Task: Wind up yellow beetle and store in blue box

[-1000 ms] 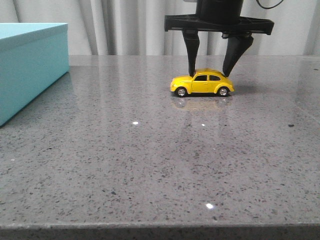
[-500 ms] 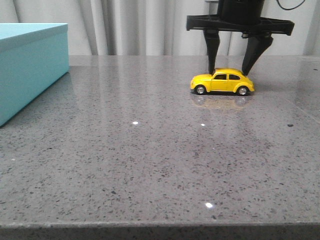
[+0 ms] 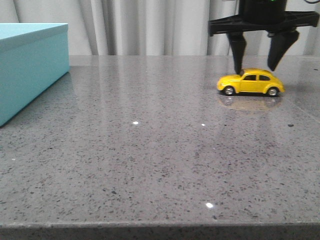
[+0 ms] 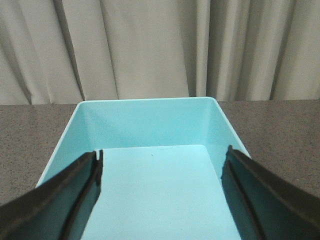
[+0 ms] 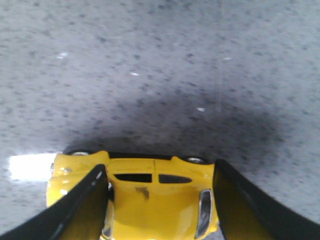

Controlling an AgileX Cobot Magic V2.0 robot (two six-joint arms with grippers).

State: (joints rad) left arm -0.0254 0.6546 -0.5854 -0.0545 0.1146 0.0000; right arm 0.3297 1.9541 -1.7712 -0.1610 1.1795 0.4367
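The yellow beetle [image 3: 251, 84] stands on its wheels at the table's far right, nose pointing left. My right gripper [image 3: 255, 69] comes down over it from above, its two black fingers straddling the car lengthwise, one at the windshield and one at the rear. In the right wrist view the beetle's roof [image 5: 155, 195] fills the gap of the right gripper [image 5: 160, 167]. The blue box [image 3: 30, 65] sits at the far left. My left gripper [image 4: 163, 152] is open and empty above the blue box's open inside [image 4: 145, 100]; this gripper does not show in the front view.
The grey speckled table [image 3: 150, 150] runs from the box to the car, its front edge near the bottom of the front view. A pale curtain [image 3: 150, 25] hangs behind the table.
My right gripper has moved steadily to the right, and the yellow beetle has rolled backward along the table with it. The blue box has not moved.
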